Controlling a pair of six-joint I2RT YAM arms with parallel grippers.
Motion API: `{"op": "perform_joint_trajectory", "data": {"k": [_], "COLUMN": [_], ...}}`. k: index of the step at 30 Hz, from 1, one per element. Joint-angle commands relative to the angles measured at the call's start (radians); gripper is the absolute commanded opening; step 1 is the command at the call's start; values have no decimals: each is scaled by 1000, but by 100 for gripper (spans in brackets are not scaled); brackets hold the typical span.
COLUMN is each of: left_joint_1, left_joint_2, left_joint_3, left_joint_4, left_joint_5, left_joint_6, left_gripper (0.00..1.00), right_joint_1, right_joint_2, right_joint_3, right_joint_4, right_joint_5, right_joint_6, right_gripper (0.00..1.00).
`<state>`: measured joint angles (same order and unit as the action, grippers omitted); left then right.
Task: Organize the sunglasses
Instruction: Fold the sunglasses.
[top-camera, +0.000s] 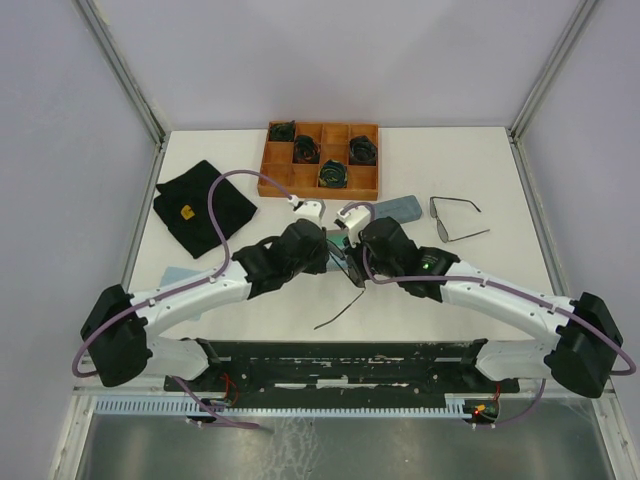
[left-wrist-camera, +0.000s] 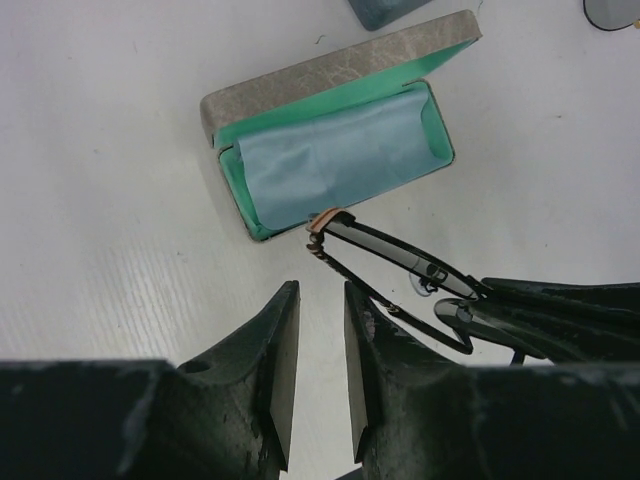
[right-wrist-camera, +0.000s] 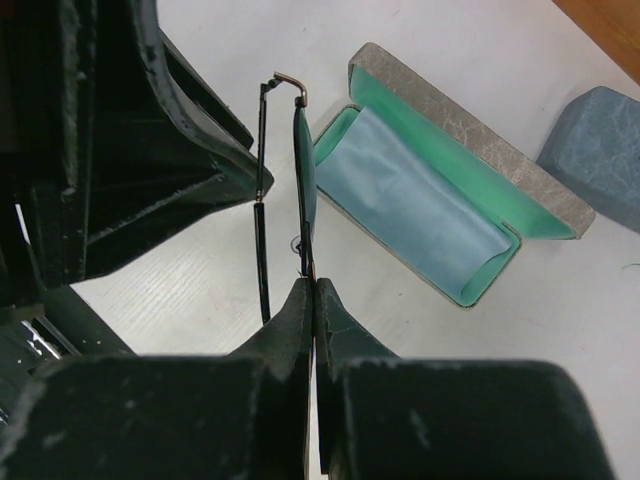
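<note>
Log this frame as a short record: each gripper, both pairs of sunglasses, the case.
right gripper: shut on the held sunglasses, pinching them edge-on
left gripper: jaws apart, nothing between them, beside the held sunglasses
open case: lid back, green lining, blue cloth inside, no glasses in it
second sunglasses: unfolded, lying on the right side of the table
wooden tray: far edge, dark green bundles in some compartments
</note>
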<state>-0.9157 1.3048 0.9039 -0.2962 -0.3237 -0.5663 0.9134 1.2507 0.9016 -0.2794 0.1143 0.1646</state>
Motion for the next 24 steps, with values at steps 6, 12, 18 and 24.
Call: {"op": "perform_joint_trajectory", "data": {"k": [6,12,18,24], "left_joint_1": [-15,-14,-14,-23], "left_joint_2": [38,-9,-194,-297], "left_joint_3": [76,75,-2,-85], "left_joint_4": [61,45,45,55], "left_joint_5": [-15,-32,-26,121], "left_joint_6": [0,35,112,154], "left_gripper": [30,30,33,25], "right_joint_1": [-1,-1,-8,-62], "right_joint_2": [17,6,1,26], "right_joint_3": [38,38,67,159], "right_joint_4": [85,39,-89,-169], "right_joint_5": [-40,122,480,612], "right_joint_6": [49,114,247,341], "right_gripper": [0,0,0,0]}}
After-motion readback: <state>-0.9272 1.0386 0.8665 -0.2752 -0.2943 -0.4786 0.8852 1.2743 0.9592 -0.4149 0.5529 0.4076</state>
